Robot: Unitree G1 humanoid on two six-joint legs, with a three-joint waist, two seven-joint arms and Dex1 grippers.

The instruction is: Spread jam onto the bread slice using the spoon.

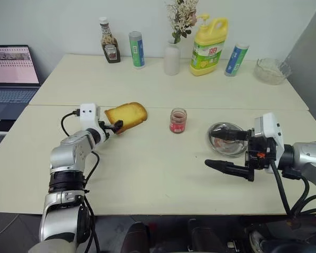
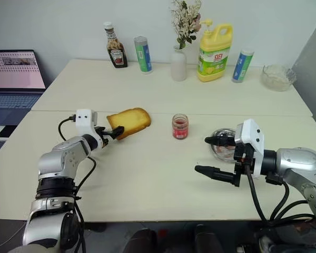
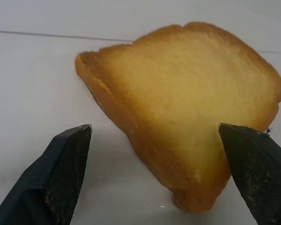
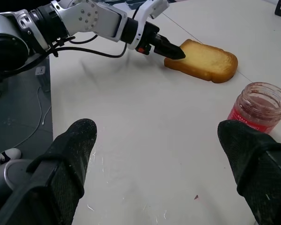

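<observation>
The bread slice (image 1: 127, 114) lies flat on the cream table, golden with a darker crust. My left gripper (image 1: 116, 126) is at its near-left end, open, and in the left wrist view its fingers (image 3: 61, 173) stand either side of the slice's corner (image 3: 187, 108) without closing on it. The jam (image 1: 178, 120) is a small clear jar of red preserve, standing uncapped to the right of the bread. My right gripper (image 1: 209, 148) hovers open to the right of the jar, pointing left, with its upper finger over a round steel dish (image 1: 227, 142). The spoon is hidden from view.
Along the table's far edge stand a ketchup bottle (image 1: 110, 48), two tubes (image 1: 137, 49), a white vase with flowers (image 1: 172, 57), a yellow detergent bottle (image 1: 208, 46) and a glass bowl (image 1: 272, 70). A laptop (image 1: 11, 74) sits off to the left.
</observation>
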